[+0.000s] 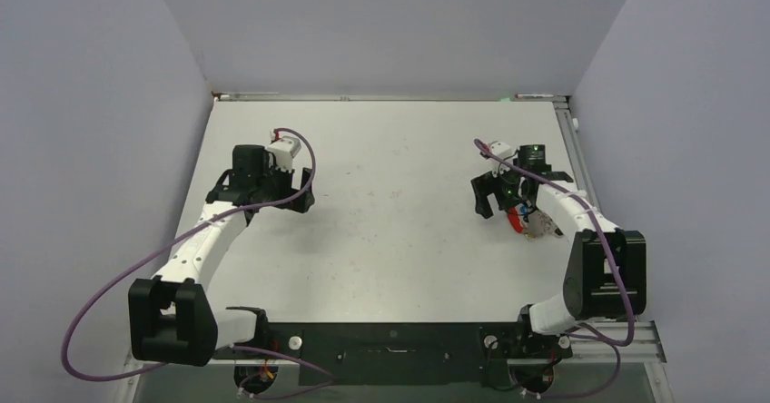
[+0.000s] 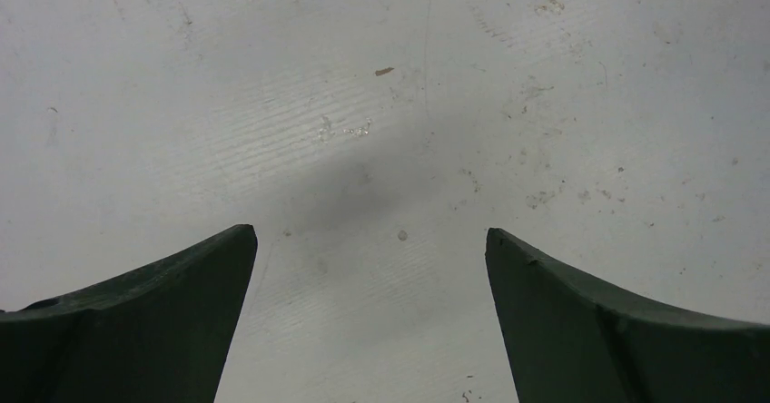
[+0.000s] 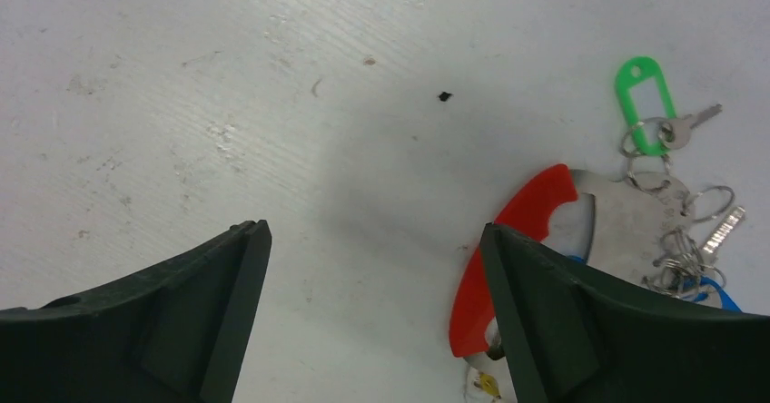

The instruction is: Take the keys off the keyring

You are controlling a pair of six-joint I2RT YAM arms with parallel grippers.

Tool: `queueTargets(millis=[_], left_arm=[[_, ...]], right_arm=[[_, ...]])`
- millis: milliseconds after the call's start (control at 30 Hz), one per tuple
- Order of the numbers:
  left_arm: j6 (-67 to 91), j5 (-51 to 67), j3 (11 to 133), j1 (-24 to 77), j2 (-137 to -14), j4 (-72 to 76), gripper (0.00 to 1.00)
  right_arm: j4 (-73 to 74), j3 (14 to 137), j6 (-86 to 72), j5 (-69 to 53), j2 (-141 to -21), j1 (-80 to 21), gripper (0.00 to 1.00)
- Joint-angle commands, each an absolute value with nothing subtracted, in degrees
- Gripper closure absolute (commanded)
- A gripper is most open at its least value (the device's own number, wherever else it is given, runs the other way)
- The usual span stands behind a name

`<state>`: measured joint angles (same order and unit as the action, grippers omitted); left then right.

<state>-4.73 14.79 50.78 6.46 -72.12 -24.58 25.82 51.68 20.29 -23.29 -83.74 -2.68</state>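
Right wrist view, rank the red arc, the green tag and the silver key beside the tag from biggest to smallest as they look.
1. Red arc, largest even though partly hidden.
2. Green tag.
3. Silver key, smallest.
All lie at much the same distance, so the order is safe.

We see a keyring (image 3: 626,217) of grey metal with a red arc, silver keys (image 3: 695,120), 1 green tag (image 3: 644,90) and a glimpse of blue. The table (image 3: 272,103) is white with dark specks; the cables (image 1: 127,276) are purple.
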Motion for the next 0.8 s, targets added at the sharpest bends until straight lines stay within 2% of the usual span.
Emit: queueTargets(millis=[0,133,300,533,767], left_arm=[[-4.39,18.37,50.03,6.41,-68.67,-21.92,0.04],[-4.48,18.09,49.89,6.37,-68.48,-21.97,0.04],[-4.29,17.17,48.71,6.36,-67.63,-20.2,0.04],[-4.15,16.54,48.33,6.5,-67.54,-19.34,0.04],[-4.51,17.84,48.52,6.5,-67.68,-19.4,0.04]], right_arm=[[29.18,58.38,24.0,-27.76,-86.69,5.89,0.1],[37.09,65.17,29.05,-29.69,-92.36,14.71,0.1],[41.22,69.9,32.88,-26.08,-97.24,18.23,0.1],[42.99,69.28,34.27,-23.29,-102.37,17.43,0.09],[42.93,66.95,33.43,-23.06,-104.99,10.08,0.06]])
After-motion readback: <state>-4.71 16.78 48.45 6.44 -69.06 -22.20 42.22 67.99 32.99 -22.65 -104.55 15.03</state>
